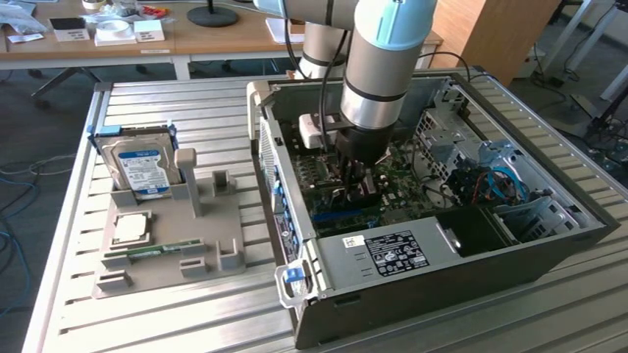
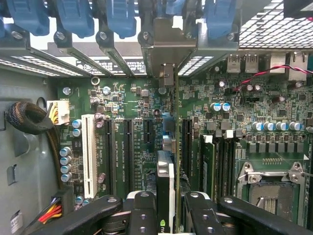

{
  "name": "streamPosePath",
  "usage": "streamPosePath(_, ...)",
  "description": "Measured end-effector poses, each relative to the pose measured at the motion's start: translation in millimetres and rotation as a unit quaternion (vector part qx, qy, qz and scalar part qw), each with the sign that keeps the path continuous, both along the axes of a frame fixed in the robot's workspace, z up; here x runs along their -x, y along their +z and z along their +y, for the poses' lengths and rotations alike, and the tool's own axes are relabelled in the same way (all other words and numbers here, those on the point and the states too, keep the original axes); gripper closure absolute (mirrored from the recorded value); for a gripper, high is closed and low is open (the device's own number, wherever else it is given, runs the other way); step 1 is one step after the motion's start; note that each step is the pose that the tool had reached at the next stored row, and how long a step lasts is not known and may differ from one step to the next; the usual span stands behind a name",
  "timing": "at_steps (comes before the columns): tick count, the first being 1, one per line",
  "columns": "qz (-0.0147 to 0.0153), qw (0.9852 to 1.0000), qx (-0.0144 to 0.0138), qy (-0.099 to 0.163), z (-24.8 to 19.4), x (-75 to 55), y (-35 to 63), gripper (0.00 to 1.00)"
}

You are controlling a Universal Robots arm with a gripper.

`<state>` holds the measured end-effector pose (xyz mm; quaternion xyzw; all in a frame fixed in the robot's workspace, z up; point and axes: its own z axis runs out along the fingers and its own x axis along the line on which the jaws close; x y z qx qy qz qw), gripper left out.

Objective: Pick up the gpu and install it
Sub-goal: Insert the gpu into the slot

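Note:
The gpu (image 2: 165,182) appears edge-on as a slim strip with a white side, standing upright over the green motherboard (image 2: 122,98). My gripper (image 2: 168,215) is shut on it, one black finger (image 2: 142,215) on each side. The card's metal bracket (image 2: 166,54) reaches toward the case's rear slot openings. It stands between two black expansion slots (image 2: 128,152); whether it is seated in a slot I cannot tell. In the exterior view the arm reaches straight down into the open computer case (image 1: 393,254), with the gripper (image 1: 358,180) low over the board and the gpu (image 1: 360,195) dark beneath it.
A grey fixture (image 1: 167,268) at the exterior view's left holds a hard drive (image 1: 143,168), a processor chip (image 1: 131,228) and a green memory stick (image 1: 162,250). Blue retention clips (image 2: 73,17) line the case's rear. Black sleeved cable (image 2: 27,117) and a white slot (image 2: 89,156) lie beside the card.

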<state>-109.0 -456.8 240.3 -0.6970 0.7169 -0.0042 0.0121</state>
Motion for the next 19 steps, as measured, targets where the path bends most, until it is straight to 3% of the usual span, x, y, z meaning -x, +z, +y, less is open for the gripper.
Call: streamPosePath(19, -0.0002, 1.0000, -0.0002, 0.000, -1.1, 0.2, 1.9, 0.73)
